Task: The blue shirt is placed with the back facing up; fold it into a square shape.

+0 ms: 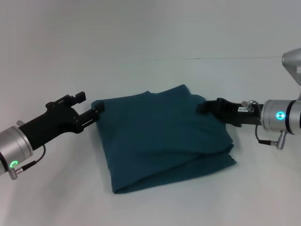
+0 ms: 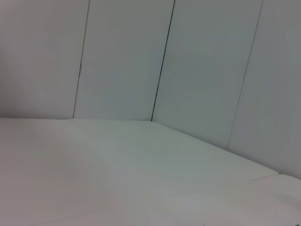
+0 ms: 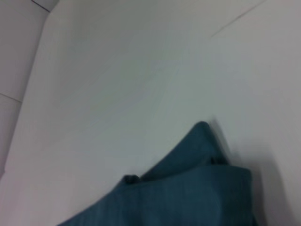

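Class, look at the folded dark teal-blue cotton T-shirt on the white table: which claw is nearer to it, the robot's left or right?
Neither clearly: the left claw meets the dark teal-blue cotton T-shirt at its far left corner, the right claw at its far right corner.

I see a plain white desk (image 1: 155, 207) filling most of the head view, its surface smooth and unmarked from the lower edge up to a faint horizontal line in the upper part of the frame. Above that line the desk continues to the top of the frame. In the left wrist view the desk (image 2: 117, 179) takes the lower half, and white wall panels (image 2: 122, 56) stand behind it, split by thin dark vertical seams, with a corner near the middle of the frame. In the right wrist view the white desk (image 3: 122, 80) runs across the frame, with panel seams in the upper left corner
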{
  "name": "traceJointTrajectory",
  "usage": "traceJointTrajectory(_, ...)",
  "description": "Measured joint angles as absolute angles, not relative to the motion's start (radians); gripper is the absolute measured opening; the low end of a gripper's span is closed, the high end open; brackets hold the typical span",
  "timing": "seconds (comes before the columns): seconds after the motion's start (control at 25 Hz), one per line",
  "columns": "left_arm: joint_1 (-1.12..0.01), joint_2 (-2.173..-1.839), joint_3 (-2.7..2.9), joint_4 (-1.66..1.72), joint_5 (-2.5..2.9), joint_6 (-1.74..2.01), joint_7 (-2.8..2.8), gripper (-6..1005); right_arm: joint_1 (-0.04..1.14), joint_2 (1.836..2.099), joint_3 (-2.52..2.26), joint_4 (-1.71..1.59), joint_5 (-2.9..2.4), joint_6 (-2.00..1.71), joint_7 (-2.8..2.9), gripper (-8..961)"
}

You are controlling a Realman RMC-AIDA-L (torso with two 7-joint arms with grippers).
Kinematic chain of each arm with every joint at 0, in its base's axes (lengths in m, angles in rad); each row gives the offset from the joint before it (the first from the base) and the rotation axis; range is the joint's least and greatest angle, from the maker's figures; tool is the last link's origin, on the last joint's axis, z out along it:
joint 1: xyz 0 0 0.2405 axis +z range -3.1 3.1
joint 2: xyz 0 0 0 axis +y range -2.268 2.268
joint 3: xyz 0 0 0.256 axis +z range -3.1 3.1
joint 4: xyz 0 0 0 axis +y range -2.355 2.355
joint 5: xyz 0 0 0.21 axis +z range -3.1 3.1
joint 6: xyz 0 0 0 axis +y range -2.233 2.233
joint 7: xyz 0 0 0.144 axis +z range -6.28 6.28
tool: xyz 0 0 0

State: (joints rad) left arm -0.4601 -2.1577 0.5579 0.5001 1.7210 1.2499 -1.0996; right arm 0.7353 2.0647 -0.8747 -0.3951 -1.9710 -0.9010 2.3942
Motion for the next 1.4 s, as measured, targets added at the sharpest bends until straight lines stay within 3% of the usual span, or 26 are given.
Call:
traceJointTrajectory(0.36, -0.457, -2.158, 0.557, 0.500, 1.721, 1.246, -1.098, 691, 0.745, 2.072, -0.864, -0.395, -1.907, -0.902, 2.349, 472)
traceJointTrajectory(0.84, -0.454, -2.160, 0.557, 0.499, 1.721, 1.245, -1.097, 690, 0.742, 2.075, -0.873, -0.386, -1.883, -0.874, 2.316, 362)
traceJointTrajectory(1.12, -0.454, -2.161, 0.560, 0.498, 1.721, 1.245, -1.097, 690, 0.744, 2.090, -0.868, -0.371, -1.881, -0.819, 2.246, 298)
traceJointTrajectory(1.32, -0.453, -2.162, 0.558, 0.498, 1.721, 1.246, -1.097, 690, 0.759, 2.095, -0.876, -0.334, -1.871, -0.729, 2.216, 97)
traceJointTrajectory(1.4, -0.452, -2.161, 0.558, 0.497, 1.721, 1.246, -1.097, 690, 0.760, 2.095, -0.876, -0.332, -1.870, -0.720, 2.216, 77)
